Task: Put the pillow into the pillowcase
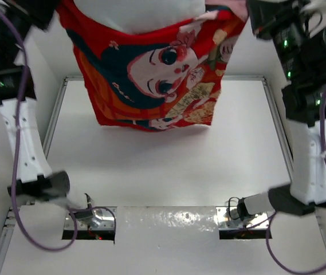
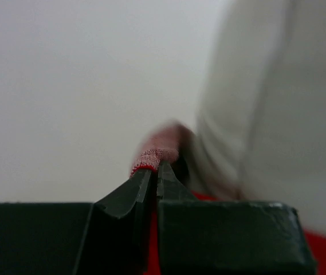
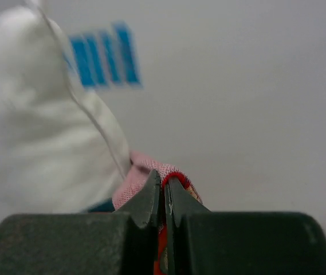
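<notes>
Both jaws clamp pillowcase (image 1: 151,80); pillow (image 1: 142,14) seemingly inside.

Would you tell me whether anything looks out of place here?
Only that the pillow bulges from the open top of the pillowcase, not fully in. The left gripper and right gripper each pinch its rim.

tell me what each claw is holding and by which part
Both hold the pillowcase by its hemmed edge beside the pillow: the left claw pinches one side, the right claw the other.
</notes>
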